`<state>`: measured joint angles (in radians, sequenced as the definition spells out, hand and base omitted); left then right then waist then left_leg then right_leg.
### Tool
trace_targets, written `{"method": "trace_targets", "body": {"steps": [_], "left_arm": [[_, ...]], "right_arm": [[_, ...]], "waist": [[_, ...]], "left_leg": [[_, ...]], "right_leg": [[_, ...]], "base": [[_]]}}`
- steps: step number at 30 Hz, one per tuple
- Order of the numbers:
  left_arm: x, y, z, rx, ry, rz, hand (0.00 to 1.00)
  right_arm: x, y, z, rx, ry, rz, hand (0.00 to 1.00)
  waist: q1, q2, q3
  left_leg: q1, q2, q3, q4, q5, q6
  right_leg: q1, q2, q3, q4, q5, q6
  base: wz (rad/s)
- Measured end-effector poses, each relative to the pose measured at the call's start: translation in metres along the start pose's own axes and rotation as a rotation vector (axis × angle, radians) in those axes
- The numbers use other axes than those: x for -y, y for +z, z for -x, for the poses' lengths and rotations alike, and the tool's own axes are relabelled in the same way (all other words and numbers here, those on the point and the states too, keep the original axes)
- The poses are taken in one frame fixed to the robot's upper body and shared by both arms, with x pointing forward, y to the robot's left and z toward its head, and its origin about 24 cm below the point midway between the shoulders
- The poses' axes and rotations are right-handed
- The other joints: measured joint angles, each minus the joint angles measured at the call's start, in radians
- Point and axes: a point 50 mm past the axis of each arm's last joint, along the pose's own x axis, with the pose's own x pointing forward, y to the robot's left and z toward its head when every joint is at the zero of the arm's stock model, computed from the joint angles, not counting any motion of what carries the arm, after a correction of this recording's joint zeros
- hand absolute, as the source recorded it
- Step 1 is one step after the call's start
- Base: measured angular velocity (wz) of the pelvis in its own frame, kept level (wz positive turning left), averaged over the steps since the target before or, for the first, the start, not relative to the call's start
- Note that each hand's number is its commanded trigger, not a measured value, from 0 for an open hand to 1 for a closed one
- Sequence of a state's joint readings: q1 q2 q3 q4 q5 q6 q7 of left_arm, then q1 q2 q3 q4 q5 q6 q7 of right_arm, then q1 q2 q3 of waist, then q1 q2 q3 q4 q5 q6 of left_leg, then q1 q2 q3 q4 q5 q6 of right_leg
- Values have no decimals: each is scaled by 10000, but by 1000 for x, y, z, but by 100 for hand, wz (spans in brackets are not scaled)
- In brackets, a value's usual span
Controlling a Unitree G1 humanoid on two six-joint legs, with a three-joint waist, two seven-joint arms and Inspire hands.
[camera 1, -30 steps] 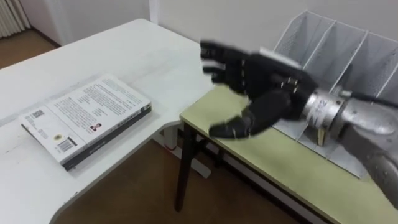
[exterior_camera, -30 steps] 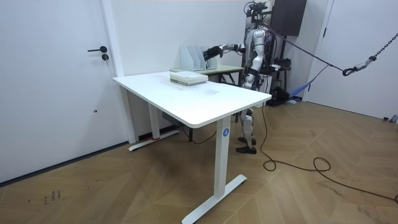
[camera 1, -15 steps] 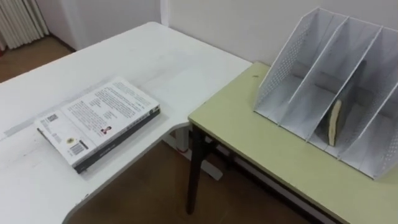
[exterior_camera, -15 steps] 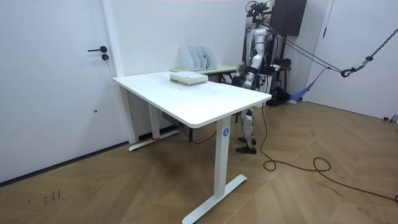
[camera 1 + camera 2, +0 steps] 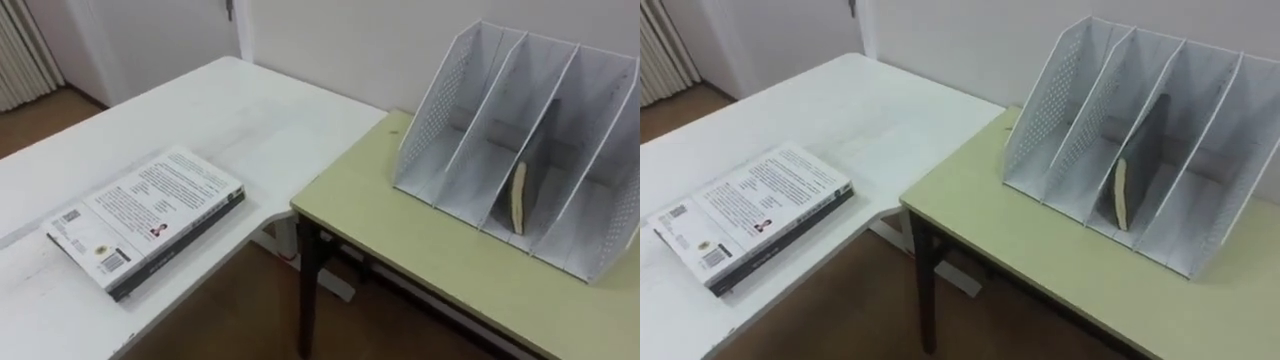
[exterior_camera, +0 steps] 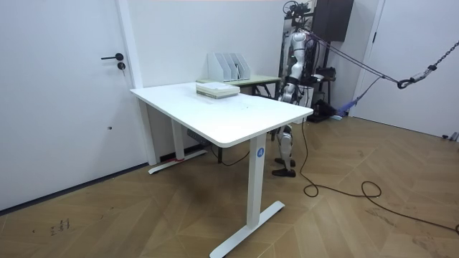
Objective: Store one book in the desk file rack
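- File rack (image 5: 455,120): white perforated sheet metal with slanted dividers that form open-fronted compartments. It stands at the back of the green counter (image 5: 420,250), just before the wall.
- Upright book (image 5: 519,198): it stands on edge inside the rack, in the third compartment from the robot's left. Its cream page block faces forward and its dark cover rises along the divider beside it.
- Green counter: a matte, pale olive top with a dark edge on black legs. It sits close against the white counter (image 5: 250,110).
- Flat book (image 5: 145,215): a thick rectangular volume lying on the white counter near its front edge, well apart from the rack. It has a white printed cover with barcodes and a dark spine.
- White counter: a smooth, glossy top with rounded corners, carried on white legs in the room view.
- Surroundings: herringbone wood floor (image 6: 179,215), a white door (image 6: 64,93) with a dark handle, and plain white walls.
- Robot: it stands behind the far corner of the white counter, by the green counter. Its hands (image 6: 286,91) hang low beside the body. Whether they are open or closed cannot be told.
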<state>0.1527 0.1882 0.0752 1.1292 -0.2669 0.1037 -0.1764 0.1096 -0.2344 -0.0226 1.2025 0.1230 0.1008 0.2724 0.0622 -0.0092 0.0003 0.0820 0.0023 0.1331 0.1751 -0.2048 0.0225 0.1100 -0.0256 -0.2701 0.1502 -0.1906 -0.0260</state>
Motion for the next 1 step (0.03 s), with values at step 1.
{"method": "trace_targets", "body": {"steps": [1], "left_arm": [[-1, -1, 0, -29, 50, 10, 0]], "right_arm": [[0, 0, 0, 39, -70, -19, 0]], "waist": [[-39, 15, 6]], "left_leg": [[-3, -1, 3, -8, 0, 0]], "right_leg": [[8, 0, -10, -6, -2, 3]], "base": [[6]]}}
